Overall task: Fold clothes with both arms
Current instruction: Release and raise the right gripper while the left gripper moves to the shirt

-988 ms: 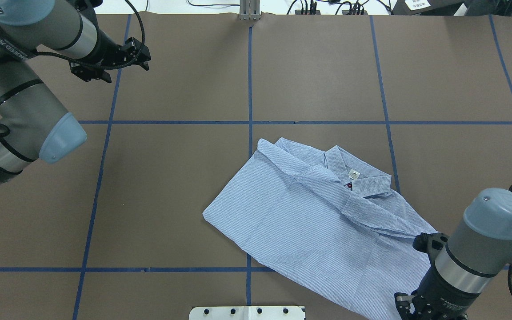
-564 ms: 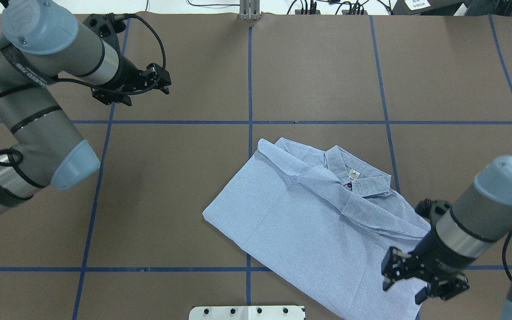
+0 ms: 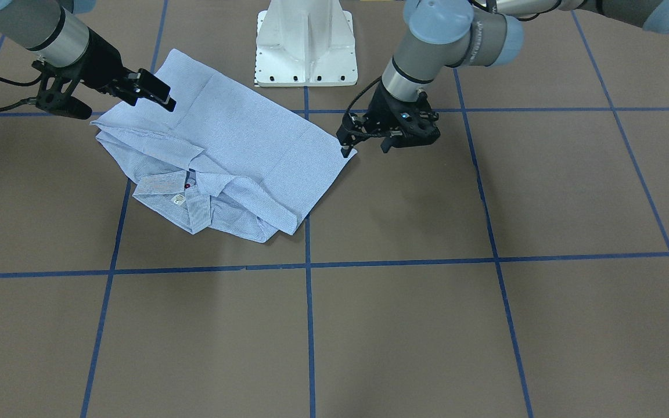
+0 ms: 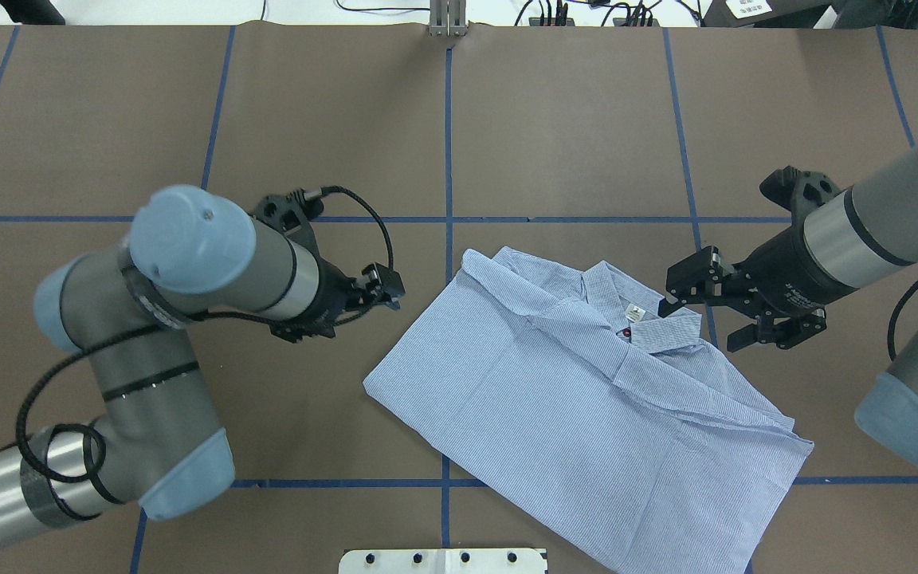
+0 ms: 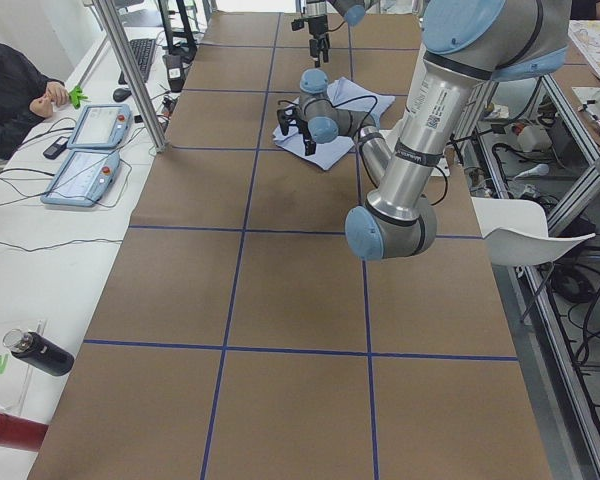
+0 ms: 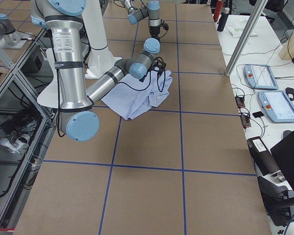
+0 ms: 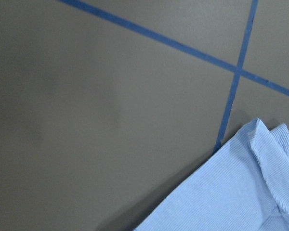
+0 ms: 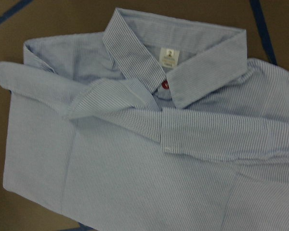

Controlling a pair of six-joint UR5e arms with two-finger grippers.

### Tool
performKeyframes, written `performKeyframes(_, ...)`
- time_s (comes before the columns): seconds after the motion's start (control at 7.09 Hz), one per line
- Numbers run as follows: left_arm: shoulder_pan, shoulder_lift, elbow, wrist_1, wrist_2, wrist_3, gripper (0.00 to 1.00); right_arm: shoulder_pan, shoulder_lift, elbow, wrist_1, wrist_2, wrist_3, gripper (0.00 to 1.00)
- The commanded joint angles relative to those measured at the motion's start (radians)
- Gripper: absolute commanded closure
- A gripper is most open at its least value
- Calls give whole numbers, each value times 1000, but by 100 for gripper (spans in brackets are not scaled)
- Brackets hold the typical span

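mid-fold: left gripper point(image 4: 351, 312) at shirt's point(image 4: 578, 406) 9 o'clock, right gripper point(image 4: 700, 325) at 2, both spread, empty; next, pinching opposite edges.

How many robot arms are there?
2. The left arm comes in on the robot's left, with the left tool by the shirt's corner. The right arm comes in opposite, with the right tool above the collar. None seems hidden.

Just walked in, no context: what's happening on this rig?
Mid-fold. The striped shirt lies partly folded on the table, collar showing. Neither gripper holds it: the left gripper is open by the shirt's left corner, and the right gripper is open beside the collar.
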Motion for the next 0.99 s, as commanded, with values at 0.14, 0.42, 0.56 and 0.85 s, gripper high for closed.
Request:
performKeyframes(0.14, 131, 4, 26, -42, 136, -113, 2, 15, 100, -42, 0, -100, -54, 0)
performKeyframes(0.42, 133, 1, 76, -29, 158, -115, 5, 18, 110, -47, 3, -134, -178, 0)
performKeyframes(0.56, 134, -2, 79, 6, 163, -115, 6, 17, 110, -50, 3, -140, -180, 0)
performKeyframes(0.85, 134, 0, 92, 8, 164, -115, 6, 17, 110, -50, 3, -142, -180, 0)
